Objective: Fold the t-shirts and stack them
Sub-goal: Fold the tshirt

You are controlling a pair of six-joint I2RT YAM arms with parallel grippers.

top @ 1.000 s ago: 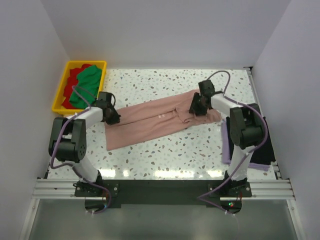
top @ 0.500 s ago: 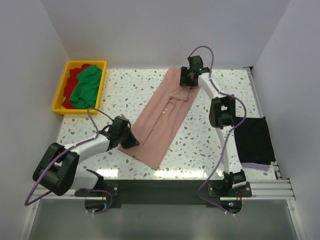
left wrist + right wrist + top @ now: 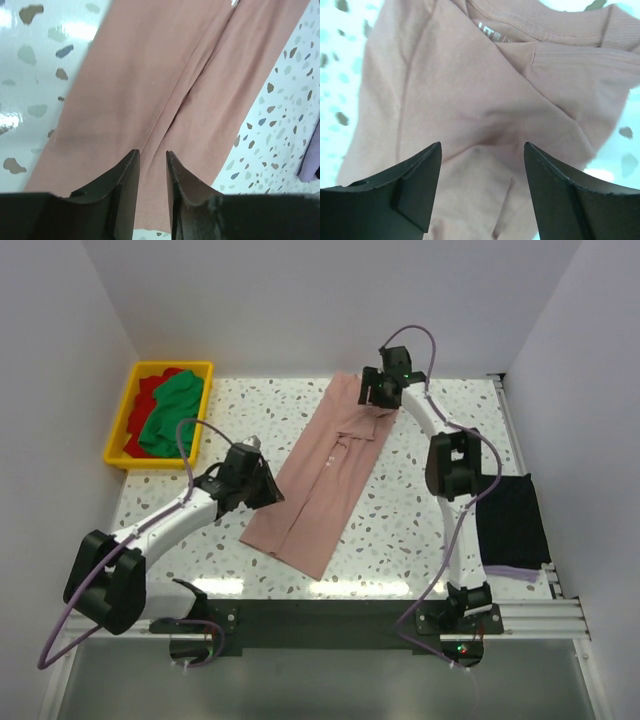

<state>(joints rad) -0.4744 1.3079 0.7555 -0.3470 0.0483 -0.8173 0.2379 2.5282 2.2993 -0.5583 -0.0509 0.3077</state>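
Note:
The dusty-pink t-shirt (image 3: 325, 475) lies as a long narrow strip, slanting from the far middle of the table down towards the near left. My left gripper (image 3: 268, 490) hovers at the strip's near left edge. In the left wrist view its jaws (image 3: 152, 154) stand a little apart with only pink cloth (image 3: 165, 75) below them. My right gripper (image 3: 372, 395) is over the collar end. In the right wrist view it (image 3: 482, 145) is wide open above the folded collar and sleeve (image 3: 485, 85), holding nothing.
A yellow bin (image 3: 170, 365) at the far left holds a green t-shirt (image 3: 172, 410) and a red one (image 3: 150, 388). A folded black t-shirt (image 3: 510, 520) rests on a lavender one (image 3: 515, 572) at the right edge.
The pink shirt has swung from lying crosswise to a slanted lengthwise strip. Both grippers have opened and let go of it, and the left one has lifted slightly.

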